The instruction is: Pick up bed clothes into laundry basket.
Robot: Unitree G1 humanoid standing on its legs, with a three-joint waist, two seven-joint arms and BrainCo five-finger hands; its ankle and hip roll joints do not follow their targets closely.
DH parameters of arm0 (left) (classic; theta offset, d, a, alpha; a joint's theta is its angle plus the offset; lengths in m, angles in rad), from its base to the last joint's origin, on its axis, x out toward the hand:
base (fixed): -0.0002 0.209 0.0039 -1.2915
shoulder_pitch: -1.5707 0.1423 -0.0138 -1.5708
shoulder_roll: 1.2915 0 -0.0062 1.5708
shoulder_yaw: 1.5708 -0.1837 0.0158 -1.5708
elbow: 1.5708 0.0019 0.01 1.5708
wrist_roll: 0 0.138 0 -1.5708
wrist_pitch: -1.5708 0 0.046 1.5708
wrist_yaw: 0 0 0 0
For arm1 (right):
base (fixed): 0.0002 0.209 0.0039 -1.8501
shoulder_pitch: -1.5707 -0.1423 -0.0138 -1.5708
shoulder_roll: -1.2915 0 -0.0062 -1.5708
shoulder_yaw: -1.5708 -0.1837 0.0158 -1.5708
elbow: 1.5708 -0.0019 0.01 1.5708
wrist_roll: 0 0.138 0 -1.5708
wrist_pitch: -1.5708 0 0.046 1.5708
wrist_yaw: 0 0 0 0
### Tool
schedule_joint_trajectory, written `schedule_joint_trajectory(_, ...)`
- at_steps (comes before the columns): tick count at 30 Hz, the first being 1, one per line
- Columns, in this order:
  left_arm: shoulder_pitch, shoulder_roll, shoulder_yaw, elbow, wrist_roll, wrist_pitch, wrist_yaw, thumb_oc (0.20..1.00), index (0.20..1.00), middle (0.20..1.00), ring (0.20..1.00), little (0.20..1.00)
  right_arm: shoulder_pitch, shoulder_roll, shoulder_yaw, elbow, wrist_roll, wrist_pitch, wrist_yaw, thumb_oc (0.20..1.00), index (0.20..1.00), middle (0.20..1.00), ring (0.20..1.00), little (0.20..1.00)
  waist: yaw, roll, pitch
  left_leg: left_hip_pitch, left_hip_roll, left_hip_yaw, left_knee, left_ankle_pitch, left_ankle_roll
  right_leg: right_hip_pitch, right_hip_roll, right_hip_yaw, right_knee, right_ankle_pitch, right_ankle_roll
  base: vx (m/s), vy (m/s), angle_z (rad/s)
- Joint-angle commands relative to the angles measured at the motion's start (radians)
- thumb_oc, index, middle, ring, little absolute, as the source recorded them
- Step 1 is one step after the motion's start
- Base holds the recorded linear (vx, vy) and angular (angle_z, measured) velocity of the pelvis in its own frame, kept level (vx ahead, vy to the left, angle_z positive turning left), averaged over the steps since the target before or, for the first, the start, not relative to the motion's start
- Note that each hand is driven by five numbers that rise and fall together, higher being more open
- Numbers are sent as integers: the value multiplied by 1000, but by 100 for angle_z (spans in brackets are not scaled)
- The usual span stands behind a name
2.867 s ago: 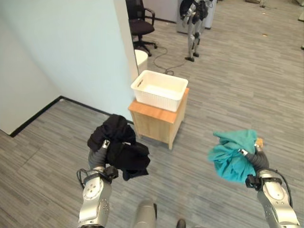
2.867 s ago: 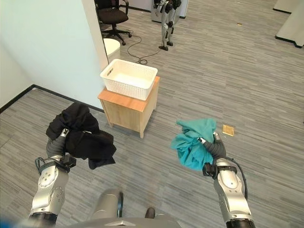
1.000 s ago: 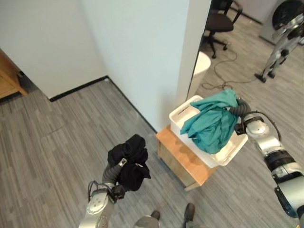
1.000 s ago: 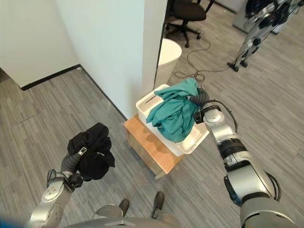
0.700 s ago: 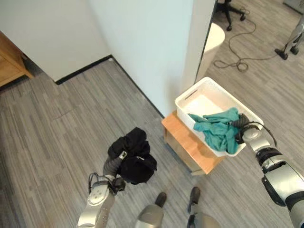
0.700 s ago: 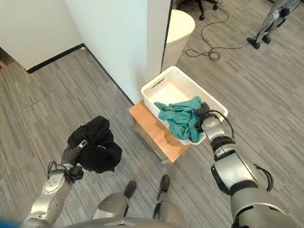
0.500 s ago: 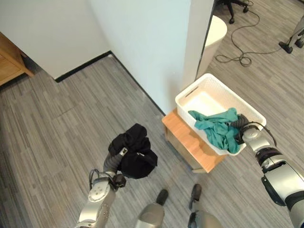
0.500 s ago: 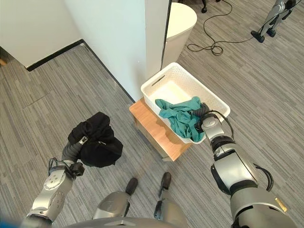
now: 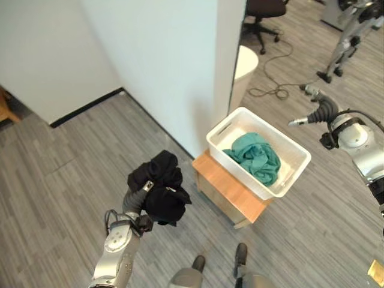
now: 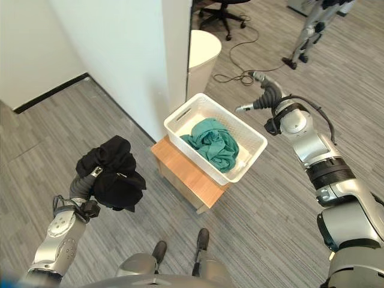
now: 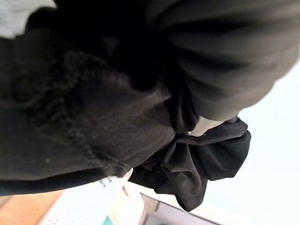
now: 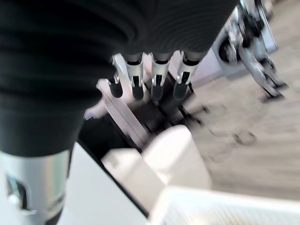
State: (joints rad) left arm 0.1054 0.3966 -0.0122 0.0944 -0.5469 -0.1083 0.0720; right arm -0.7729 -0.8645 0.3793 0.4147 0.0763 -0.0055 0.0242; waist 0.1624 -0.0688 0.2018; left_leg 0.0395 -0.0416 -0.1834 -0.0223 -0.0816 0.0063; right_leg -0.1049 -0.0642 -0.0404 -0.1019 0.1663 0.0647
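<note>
A white laundry basket (image 9: 298,158) stands on a small wooden cabinet (image 9: 231,192) beside a white wall corner. A teal garment (image 9: 255,157) lies crumpled inside it. My left hand (image 9: 143,193) is low at the left, out in front of the cabinet, shut on a bundle of black clothes (image 9: 159,188) that hides most of the hand. The same black cloth (image 11: 93,122) fills the left wrist view. My right hand (image 9: 315,103) is raised above and to the right of the basket, open, fingers (image 12: 154,77) straight and holding nothing.
A white wall (image 9: 168,66) stands to the left of the basket. A round white bin (image 9: 245,66) sits past the wall corner, with an office chair (image 9: 263,12), a floor cable (image 9: 273,91) and another robot (image 9: 348,24) further back. Grey plank floor lies all round.
My right hand let go of the teal garment in the basket and rose up and away to the right, opening. The camera view has shifted. The left hand still holds the black bundle.
</note>
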Motion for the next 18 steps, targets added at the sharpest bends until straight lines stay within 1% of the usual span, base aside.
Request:
schedule_joint_trajectory(1,-64,40,7,-98,18,-94,2,200,200,200,200,200,173,53,-114,-186,9,-117,-31,1000,1000,1000,1000,1000,-8,19,-114,-49,44,-3,-65,120,-43,108,-38,-31,16,-108,57,51,-3,2)
schedule_joint_trajectory(2,-63,43,4,-99,18,-94,2,200,200,200,200,200,184,54,-123,-194,7,-114,-30,1000,1000,1000,1000,1000,-5,16,-115,-48,44,-3,-65,120,-43,109,-38,-32,16,-109,57,32,0,10)
schedule_joint_trajectory(3,-71,46,10,-109,23,-95,5,200,200,200,200,200,238,91,-162,-237,9,-123,-30,1000,1000,1000,1000,1000,-9,21,-118,-44,44,-3,-65,118,-43,111,-38,-31,16,-111,56,0,0,0)
schedule_joint_trajectory(5,-93,52,22,-122,30,-102,13,200,200,200,200,200,320,164,-200,-275,9,-134,-27,1000,1000,1000,1000,1000,-14,27,-127,-38,43,-1,-65,115,-43,118,-39,-30,16,-115,56,17,2,-7)
schedule_joint_trajectory(6,-109,57,29,-133,38,-108,18,200,200,200,200,200,366,207,-216,-292,-8,-142,-34,1000,1000,1000,1000,1000,-17,31,-133,-38,44,0,-65,115,-43,119,-39,-30,17,-117,55,-11,2,-5)
schedule_joint_trajectory(7,-123,62,45,-146,45,-116,22,200,200,200,200,200,421,243,-227,-305,-64,-148,-39,1000,1000,1000,1000,1000,-23,37,-139,-39,43,1,-65,124,-43,116,-39,-30,18,-110,55,0,0,0)
schedule_joint_trajectory(8,-122,63,45,-146,45,-116,22,200,200,200,200,200,423,244,-228,-305,-65,-148,-39,1000,1000,1000,1000,1000,-23,37,-142,-34,44,2,-65,113,-43,121,-37,-31,17,-120,55,0,0,0)
schedule_joint_trajectory(9,-131,70,52,-149,46,-117,24,200,200,200,200,200,443,266,-228,-308,-79,-149,-42,1000,1000,1000,1000,1000,-25,39,-144,-32,45,3,-65,112,-43,122,-37,-30,17,-120,56,50,-7,1)
schedule_joint_trajectory(10,-150,88,59,-151,46,-121,24,200,200,200,200,200,474,299,-232,-317,-75,-153,-44,1000,1000,1000,1000,1000,-31,44,-147,-30,45,5,-65,112,-44,123,-37,-28,18,-121,55,0,0,0)
schedule_joint_trajectory(11,-197,130,73,-148,47,-130,32,200,200,200,200,200,526,353,-235,-333,-30,-164,-38,1000,1000,1000,1000,1000,-46,55,-149,-31,45,11,-65,122,-45,119,-38,-22,19,-113,55,0,0,0)
schedule_joint_trajectory(12,-197,132,72,-147,47,-130,32,200,200,200,200,200,528,354,-236,-334,-30,-163,-38,1000,1000,1000,1000,1000,-46,55,-152,-26,46,11,-65,111,-44,125,-36,-22,18,-123,55,-18,13,3)
schedule_joint_trajectory(13,-229,168,79,-148,50,-134,30,200,200,200,200,200,551,374,-235,-341,0,-168,-28,1000,1000,1000,1000,1000,-54,60,-152,-28,45,14,-65,122,-45,119,-37,-20,20,-114,55,51,-3,2)
schedule_joint_trajectory(14,-261,211,79,-145,55,-138,30,200,200,200,200,200,575,391,-230,-352,28,-174,-18,1000,1000,1000,1000,1000,-62,66,-155,-21,48,18,-65,111,-45,126,-36,-18,19,-123,56,-17,6,-4)
schedule_joint_trajectory(15,-296,261,79,-136,55,-141,28,200,200,200,200,200,594,399,-228,-368,41,-175,-8,1000,1000,1000,1000,1000,-72,71,-155,-24,47,22,-65,121,-46,120,-37,-14,21,-115,57,0,0,0)
schedule_joint_trajectory(16,-391,392,42,-97,39,-137,0,200,200,200,200,200,624,401,-229,-404,63,-181,5,1000,1000,1000,1000,1000,-95,86,-160,-20,48,32,-65,121,-48,120,-37,-6,22,-113,59,22,8,-3)
schedule_joint_trajectory(17,-396,394,37,-92,38,-139,-1,200,200,200,200,200,626,403,-231,-405,63,-180,5,1000,1000,1000,1000,1000,-93,84,-161,-15,49,32,-65,110,-48,126,-36,-6,21,-122,59,60,11,-2)
schedule_joint_trajectory(18,-438,443,15,-71,18,-140,-8,200,200,200,200,200,634,404,-226,-414,80,-186,9,1000,1000,1000,1000,1000,-108,95,-164,-13,50,36,-65,109,-48,126,-36,-2,21,-121,61,46,10,-8)
